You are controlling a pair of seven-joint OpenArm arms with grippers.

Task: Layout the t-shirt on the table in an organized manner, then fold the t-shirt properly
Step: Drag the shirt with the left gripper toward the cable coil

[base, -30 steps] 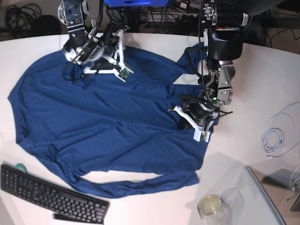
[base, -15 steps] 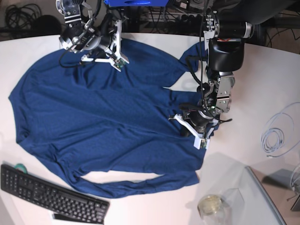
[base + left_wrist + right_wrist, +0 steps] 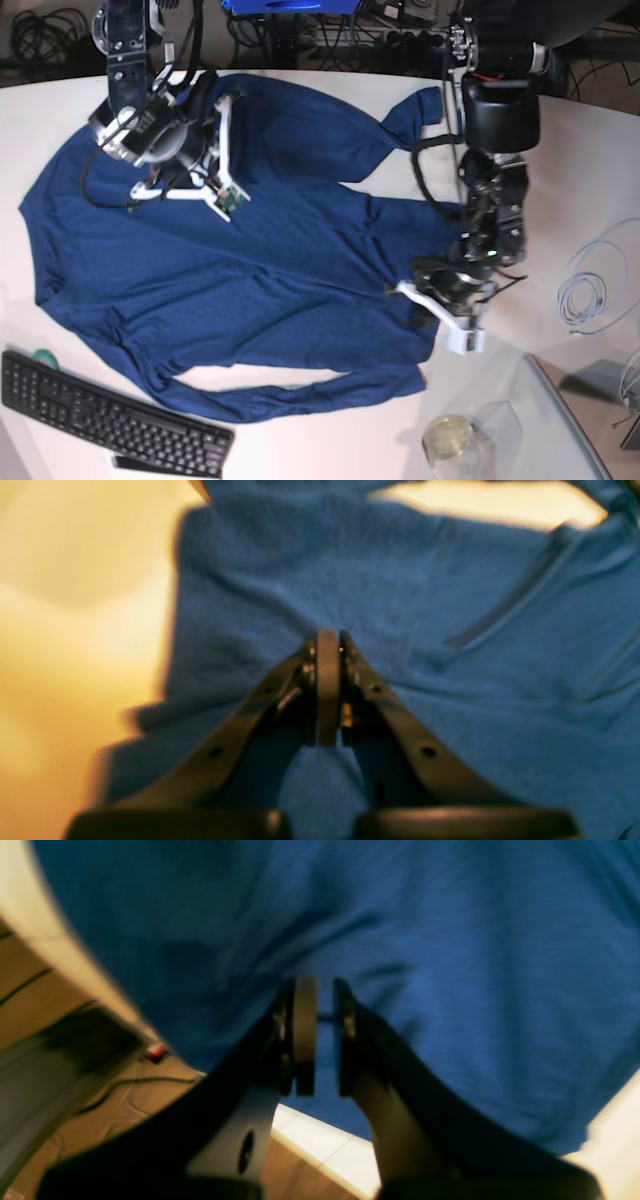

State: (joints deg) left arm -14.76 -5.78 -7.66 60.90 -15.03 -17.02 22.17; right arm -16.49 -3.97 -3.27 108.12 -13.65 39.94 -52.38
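a white table (image 3: 300, 445) with a curved far edge fills the base view, with dark cables and equipment behind it. the t-shirt (image 3: 230, 270), dark navy with long sleeves, lies spread over most of the table's middle and left, one sleeve running along the near side towards the right and another reaching up towards the far right. the fabric is mostly flat with soft wrinkles.

the left gripper (image 3: 328, 690) sits at the shirt's right edge in the base view (image 3: 445, 300). its wrist camera shows the two pads pressed tight together with no gap, tips just above the blue knit; whether cloth is caught between them cannot be told. pale table shows to the left of the fabric in that view.

the right gripper (image 3: 317, 1035) is over the shirt's far left part in the base view (image 3: 185, 165). its jaws stand a narrow slit apart, with blue cloth close behind them; the blurred picture does not show whether a fold sits in the gap.

a black keyboard (image 3: 110, 415) lies at the near left, just beside the shirt's lower edge. a coil of pale cable (image 3: 590, 290) rests at the right, and a clear container (image 3: 450, 437) stands near the front right.
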